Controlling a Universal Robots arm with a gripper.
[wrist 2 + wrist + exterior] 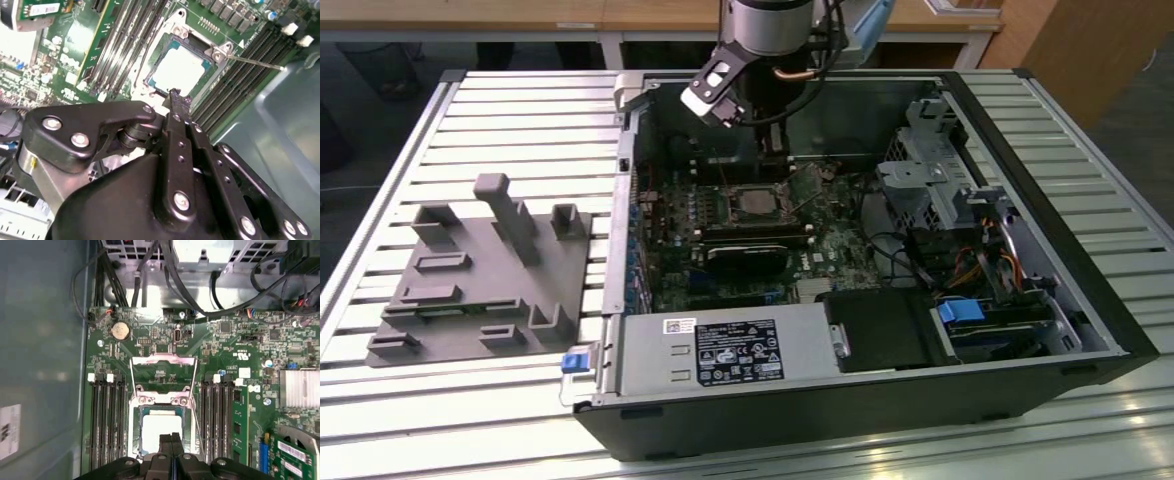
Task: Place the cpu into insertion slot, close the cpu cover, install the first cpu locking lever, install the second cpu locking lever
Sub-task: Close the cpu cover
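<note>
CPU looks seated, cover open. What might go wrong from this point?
1. The shut gripper hangs right over the cpu; a low move might scrape or shift it.
2. The cover lies open and a lever sticks out over the memory slots, so closing the cover might snag on it.

Robot arm (771, 25) reaches down from overhead in the exterior view, wrist vertical.
The gripper (171, 436) points straight down, its two black fingers (175, 120) pressed flat together (only a thin seam shows between them in the first wrist view), tips level with each other.
</note>
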